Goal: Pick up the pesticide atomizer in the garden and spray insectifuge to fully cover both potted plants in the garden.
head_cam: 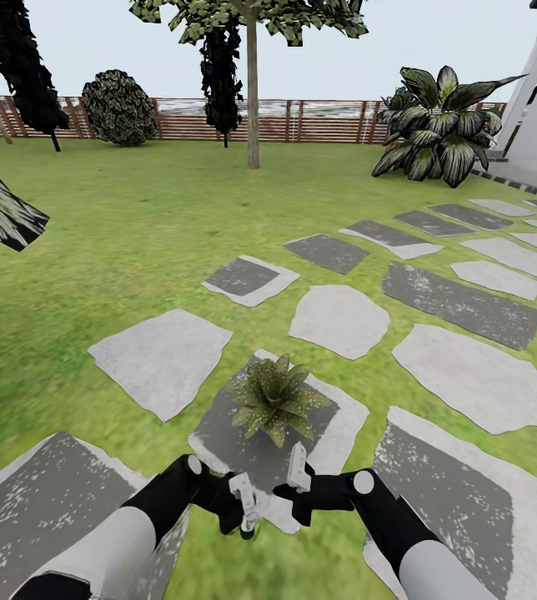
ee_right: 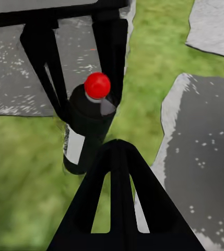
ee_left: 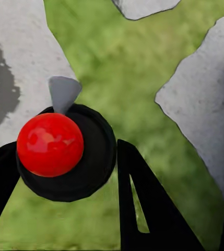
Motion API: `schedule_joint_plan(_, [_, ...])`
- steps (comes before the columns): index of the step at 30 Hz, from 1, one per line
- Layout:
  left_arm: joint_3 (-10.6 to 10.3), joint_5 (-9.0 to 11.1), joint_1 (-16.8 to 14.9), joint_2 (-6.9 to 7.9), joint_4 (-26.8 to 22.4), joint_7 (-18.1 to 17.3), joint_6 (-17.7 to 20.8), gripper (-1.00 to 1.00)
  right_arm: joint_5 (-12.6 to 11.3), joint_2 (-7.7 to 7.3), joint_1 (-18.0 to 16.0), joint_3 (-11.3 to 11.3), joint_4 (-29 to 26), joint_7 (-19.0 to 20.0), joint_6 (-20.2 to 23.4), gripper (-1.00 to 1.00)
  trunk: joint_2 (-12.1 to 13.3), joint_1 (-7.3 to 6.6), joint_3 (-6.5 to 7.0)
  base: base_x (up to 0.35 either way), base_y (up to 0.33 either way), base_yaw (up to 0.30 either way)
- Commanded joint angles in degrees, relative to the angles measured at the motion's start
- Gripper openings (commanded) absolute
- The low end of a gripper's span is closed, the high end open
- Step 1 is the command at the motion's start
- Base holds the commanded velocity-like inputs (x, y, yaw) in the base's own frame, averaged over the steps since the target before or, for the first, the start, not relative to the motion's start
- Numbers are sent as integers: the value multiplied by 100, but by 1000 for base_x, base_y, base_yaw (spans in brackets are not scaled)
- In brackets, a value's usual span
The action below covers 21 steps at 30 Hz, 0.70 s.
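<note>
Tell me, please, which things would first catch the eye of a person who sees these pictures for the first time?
A low rosette plant with pointed speckled green leaves sits on a grey stepping stone just ahead of both grippers. In the left wrist view, a glossy red ball cap tops the dark atomizer between the left gripper's fingers. A big striped-leaf plant stands far right by the brown fence.

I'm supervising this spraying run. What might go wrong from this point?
1. The right gripper hangs close to the pesticide atomizer held in the left gripper; a nudge might knock it askew.
2. The head view shows one potted plant ahead; the other might get skipped.
</note>
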Motion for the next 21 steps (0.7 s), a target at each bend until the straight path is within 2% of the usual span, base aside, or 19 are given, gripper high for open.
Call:
schedule_joint_plan(1, [-4,2,-3,83,-13,-24,46,-100,50,-2,-2,-6,-7,4,-30,-100,-2,-1,-5,0,0,0])
schedule_joint_plan(3, [-5,-1,-6,261,-12,-23,47,-100,50,-4,-2,-6,-7,4,-30,-100,-2,-1,-5,0,0,0])
schedule_joint_plan(12, [1,6,17,862,-38,-23,25,-100,58,-11,-2,-6,16,4,-30,-100,-2,-1,-5,0,0,0])
schedule_joint_plan(13, [8,7,23,987,-39,-23,24,-100,55,-15,-2,-12,22,4,-31,100,-2,-1,-5,0,0,0])
schedule_joint_plan(16, [34,44,28,1297,-17,-22,-1,-100,56,-29,-2,-24,32,4,-34,100,-2,-1,-5,0,0,0])
schedule_joint_plan(18, [60,76,33,1418,6,4,-4,-100,61,-46,-2,-39,38,-22,-37,100,-2,-1,-5,0,0,0])
schedule_joint_plan(20, [244,150,41,1430,201,186,-14,-100,54,-76,3,-52,67,-221,-45,100,-2,-1,-5,0,0,0])
schedule_joint_plan(21, [350,241,48,1415,402,425,-21,-100,47,-89,8,-55,137,-493,-47,100,-2,-1,-5,0,0,0])
